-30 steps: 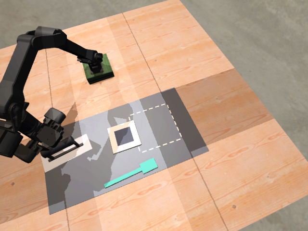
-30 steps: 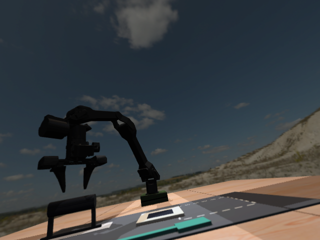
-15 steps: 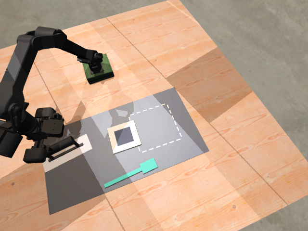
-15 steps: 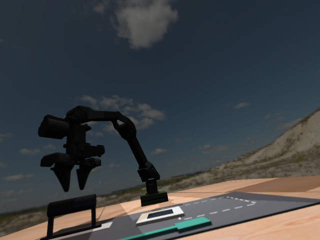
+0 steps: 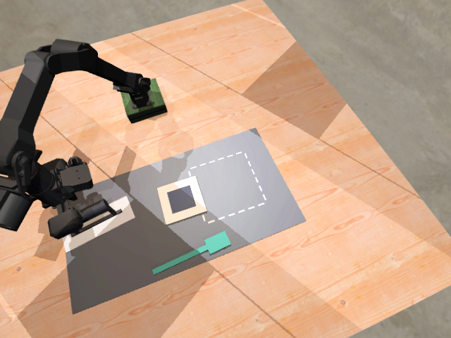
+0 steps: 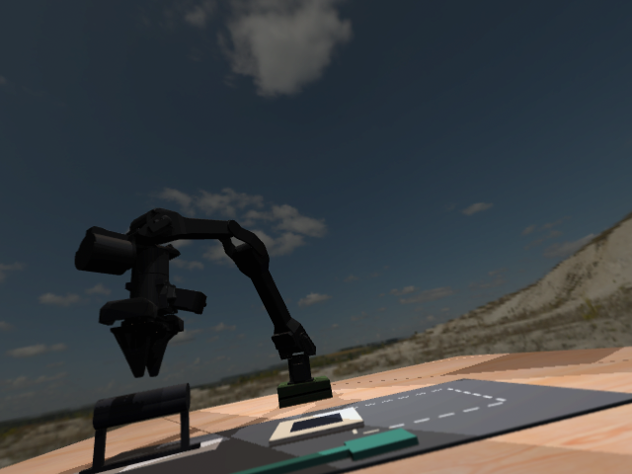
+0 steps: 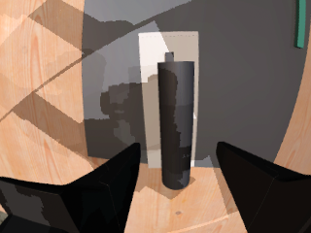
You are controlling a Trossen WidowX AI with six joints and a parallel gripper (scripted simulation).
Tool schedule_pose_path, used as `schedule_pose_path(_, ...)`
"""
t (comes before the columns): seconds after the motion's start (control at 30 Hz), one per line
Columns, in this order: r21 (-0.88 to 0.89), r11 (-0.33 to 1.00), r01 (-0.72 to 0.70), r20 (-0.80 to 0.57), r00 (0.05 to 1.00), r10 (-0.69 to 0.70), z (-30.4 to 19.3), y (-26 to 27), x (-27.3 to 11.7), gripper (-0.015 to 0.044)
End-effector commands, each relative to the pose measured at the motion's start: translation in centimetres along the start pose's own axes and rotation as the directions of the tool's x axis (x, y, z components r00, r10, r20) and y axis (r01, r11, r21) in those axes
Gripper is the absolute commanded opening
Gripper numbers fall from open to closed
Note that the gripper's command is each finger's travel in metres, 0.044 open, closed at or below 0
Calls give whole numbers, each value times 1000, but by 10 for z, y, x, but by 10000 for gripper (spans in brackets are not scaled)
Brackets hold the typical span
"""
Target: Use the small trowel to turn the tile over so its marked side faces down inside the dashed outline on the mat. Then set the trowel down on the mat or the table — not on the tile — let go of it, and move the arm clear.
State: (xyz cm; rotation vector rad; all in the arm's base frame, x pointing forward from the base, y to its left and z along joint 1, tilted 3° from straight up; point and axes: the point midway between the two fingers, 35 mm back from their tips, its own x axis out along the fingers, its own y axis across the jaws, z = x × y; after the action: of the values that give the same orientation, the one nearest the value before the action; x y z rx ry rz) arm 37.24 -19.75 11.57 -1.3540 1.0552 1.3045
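The trowel appears to be the black bar handle on two posts, over a pale rectangular plate at the mat's left end. My gripper is partly open and empty above the handle, pointing down, with one finger on each side in the wrist view. In the top view the arm hides its fingertips. The tile lies flat, dark square up, and overlaps the left edge of the dashed outline.
A flat teal paddle-shaped tool lies along the near edge of the grey mat. The arm's base stands on a green block behind the mat.
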Motion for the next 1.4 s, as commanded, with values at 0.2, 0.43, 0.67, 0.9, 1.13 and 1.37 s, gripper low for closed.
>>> schedule_pose_path(0.2, -33, 999, 1, 3, 1000, -1, 0, -1, 6, 270)
schedule_pose_path(0.43, -33, 999, 1, 2, 1000, -1, -1, -1, 17, 270)
schedule_pose_path(0.67, -33, 999, 2, 2, 1000, -2, -1, -2, 28, 270)
schedule_pose_path(0.9, -33, 999, 2, 1, 1000, -2, -1, -2, 40, 270)
schedule_pose_path(1.13, -33, 999, 2, 1, 1000, -2, -1, -2, 45, 217)
schedule_pose_path(1.37, -33, 999, 2, 1, 1000, -2, -1, -2, 45, 130)
